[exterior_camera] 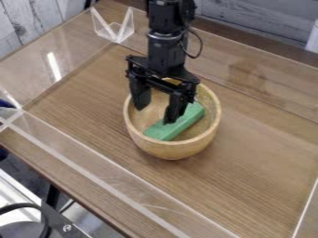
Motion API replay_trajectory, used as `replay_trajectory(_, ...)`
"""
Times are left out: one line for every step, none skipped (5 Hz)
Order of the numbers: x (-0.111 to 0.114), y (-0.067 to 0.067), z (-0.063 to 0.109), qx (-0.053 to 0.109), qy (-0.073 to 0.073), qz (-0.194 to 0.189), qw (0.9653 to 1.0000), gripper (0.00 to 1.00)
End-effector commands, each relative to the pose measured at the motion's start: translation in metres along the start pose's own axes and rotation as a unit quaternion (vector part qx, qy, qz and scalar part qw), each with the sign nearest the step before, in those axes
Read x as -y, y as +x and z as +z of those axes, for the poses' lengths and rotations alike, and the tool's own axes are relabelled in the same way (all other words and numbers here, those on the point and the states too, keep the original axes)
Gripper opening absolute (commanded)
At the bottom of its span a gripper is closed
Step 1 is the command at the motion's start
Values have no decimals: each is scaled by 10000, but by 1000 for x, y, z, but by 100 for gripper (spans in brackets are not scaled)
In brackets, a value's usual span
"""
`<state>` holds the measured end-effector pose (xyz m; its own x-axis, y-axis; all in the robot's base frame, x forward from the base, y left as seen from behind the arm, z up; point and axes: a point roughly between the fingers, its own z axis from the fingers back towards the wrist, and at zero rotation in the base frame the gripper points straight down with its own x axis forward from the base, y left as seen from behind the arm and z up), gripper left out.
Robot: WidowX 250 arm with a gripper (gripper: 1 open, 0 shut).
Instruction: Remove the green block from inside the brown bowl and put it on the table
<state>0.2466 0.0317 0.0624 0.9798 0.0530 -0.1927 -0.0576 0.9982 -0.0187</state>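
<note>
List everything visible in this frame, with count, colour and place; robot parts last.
green block: one, mid-green, lying tilted inside the bowl, not gripped.
brown bowl: one, light-brown wood, about mid-table.
table: one, brown wood grain.
clear acrylic walls: low, transparent, along the table's edges.
cable: black, bottom-left corner, outside the walls.
robot arm: one, black, reaching down from the top.
gripper: one, black, open, fingers inside the bowl, just above the block.
</note>
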Motion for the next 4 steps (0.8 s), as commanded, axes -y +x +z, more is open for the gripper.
replay_trajectory(1, 5, 4, 179, 154, -6, 9997, 100)
replay_trajectory(3, 1, -6, 133, 61, -183, 9997, 100)
replay_trajectory(9, -3, -13, 183, -54, -432, 9989, 100)
replay_trajectory(8, 1, -5, 283, 39, -406, 9988, 100)
